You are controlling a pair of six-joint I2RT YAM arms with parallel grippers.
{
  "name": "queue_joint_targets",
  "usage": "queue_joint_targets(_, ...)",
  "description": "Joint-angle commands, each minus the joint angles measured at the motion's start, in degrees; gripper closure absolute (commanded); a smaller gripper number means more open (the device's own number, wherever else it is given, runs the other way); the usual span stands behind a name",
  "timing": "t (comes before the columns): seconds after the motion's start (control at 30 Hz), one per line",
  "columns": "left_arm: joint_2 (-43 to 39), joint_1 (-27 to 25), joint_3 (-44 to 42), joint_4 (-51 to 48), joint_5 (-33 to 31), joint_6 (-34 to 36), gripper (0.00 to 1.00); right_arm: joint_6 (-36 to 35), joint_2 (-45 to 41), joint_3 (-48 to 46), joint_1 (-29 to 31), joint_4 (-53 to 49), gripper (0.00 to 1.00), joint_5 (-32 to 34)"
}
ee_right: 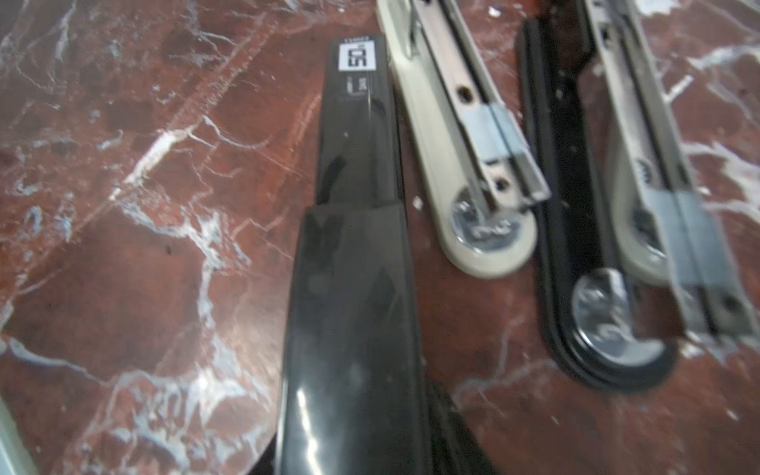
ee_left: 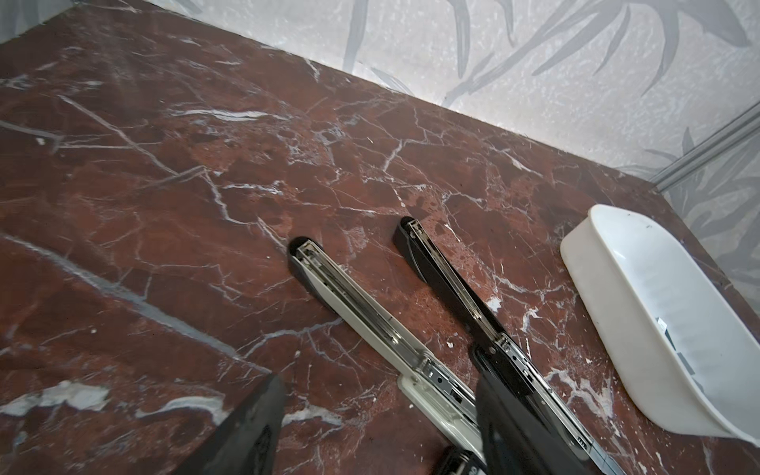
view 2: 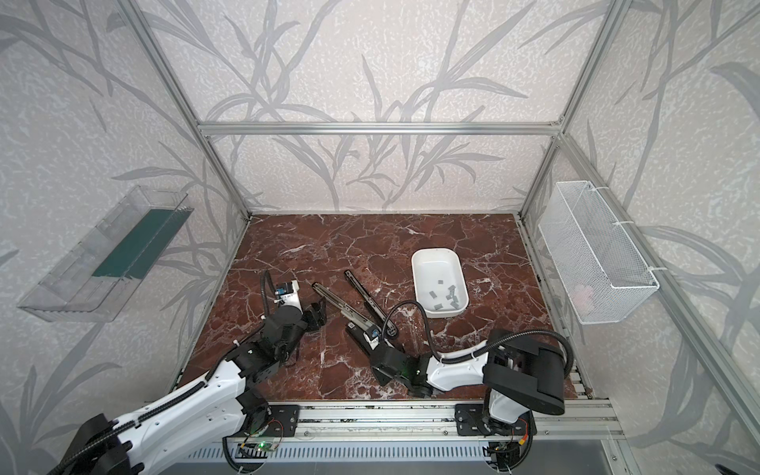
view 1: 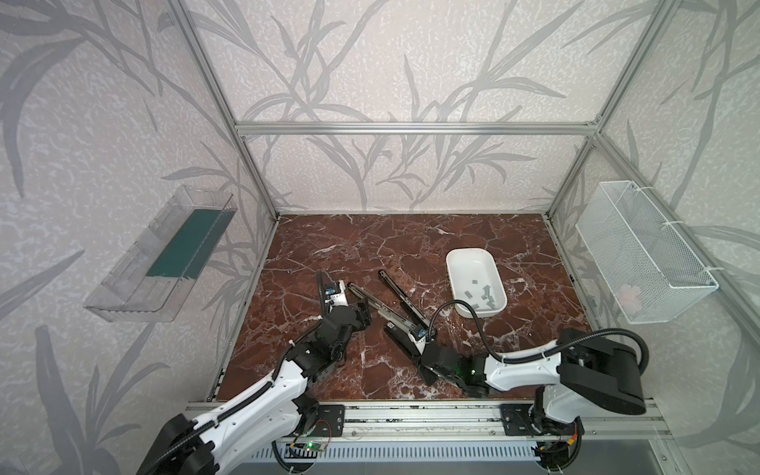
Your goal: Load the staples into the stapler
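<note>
Left gripper (view 1: pixel 364 313) gapes empty by the pale stapler (ee_left: pixel 370 325), the right gripper (view 1: pixel 411 345) I cannot tell, and the staples (view 1: pixel 469 294) lie in the white tray (view 1: pixel 473 267): light, stiff, brittle strips, probably best pinched edgewise.

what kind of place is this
Probably a robot test cell, not a real office: an aluminium frame boxes in wallpapered panels, and two robot arms sit on a rail beside a marble-pattern tabletop.
</note>
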Motion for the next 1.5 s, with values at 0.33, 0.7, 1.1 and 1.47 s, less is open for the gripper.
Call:
queue_joint_targets(0.33,-10.3,10.0,0.2,-14.2,4.1,-1.8,0.21,1.3,19.0,22.3,2.6,-1.8,0.55,-5.2)
queue_joint_targets(0.7,-1.2,13.1,1.3,-8.0,11.3,-1.6,0.21,-5.2,-1.2,9.6,2.5,0.6,0.34,1.8)
queue_joint_targets(1.1,6.8,13.8,5.6,-5.0,17.1,-1.6,0.21,-14.7,-0.3,11.6,-8.8,-5.0,0.45,-2.3)
queue_joint_targets(1.47,9.6,14.0,6.0,-3.6,17.9,-1.2,0.21,-16.4,8.9,19.6,-10.8,-13.6,0.46,-2.4)
